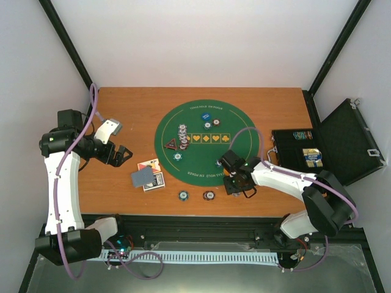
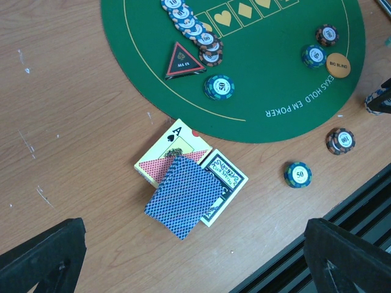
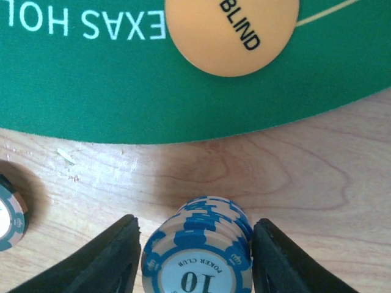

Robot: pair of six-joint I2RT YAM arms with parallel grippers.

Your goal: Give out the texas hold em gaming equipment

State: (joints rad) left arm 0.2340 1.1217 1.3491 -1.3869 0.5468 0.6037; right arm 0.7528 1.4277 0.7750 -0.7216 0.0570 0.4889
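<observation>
My right gripper is part open around a stack of blue-white "10" poker chips, standing on the wood just off the green mat. An orange "BLIND" disc lies on the mat ahead of it. In the top view the right gripper is at the mat's near edge. My left gripper is open and empty, left of a blue-backed deck that lies on two card boxes. A black-red triangular marker and a row of chips lie on the mat.
Small stacks of chips stand on the wood near the front edge: one teal, one brown. More chips and a blue disc lie on the mat. An open black case stands at the right table edge.
</observation>
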